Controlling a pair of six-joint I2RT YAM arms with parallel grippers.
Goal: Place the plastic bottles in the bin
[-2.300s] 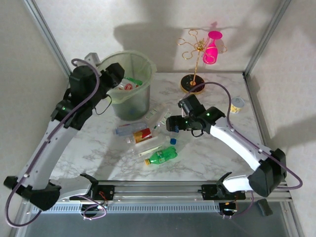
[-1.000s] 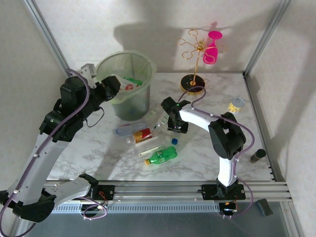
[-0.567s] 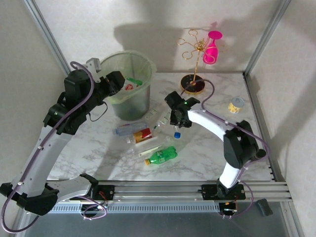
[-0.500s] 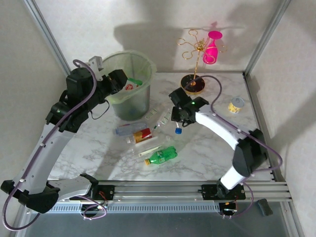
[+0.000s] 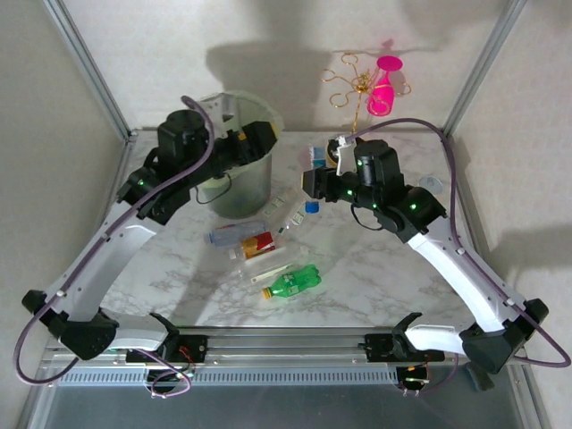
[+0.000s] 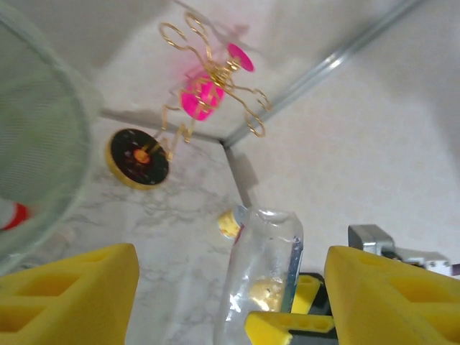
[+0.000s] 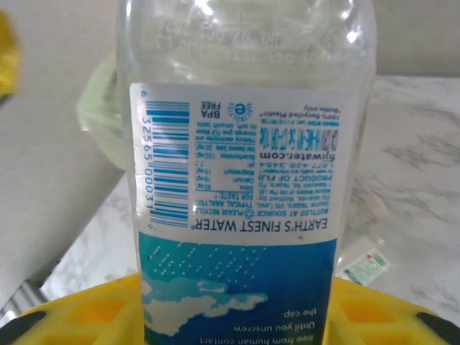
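arm-left: reaching over bin point(image 5: 243, 189), left gripper point(image 5: 257, 138) spread, empty | arm-right: aloft, right gripper point(image 5: 311, 183) clamping clear bottle point(image 7: 241, 180)

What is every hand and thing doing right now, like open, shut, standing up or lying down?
left hand: open, holding nothing.
right hand: shut on the water bottle.
water bottle: gripped, up off the table.
bin: standing upright.
green bottle: lying on its side on the table.
pink goblet: hanging upside down on the gold stand.
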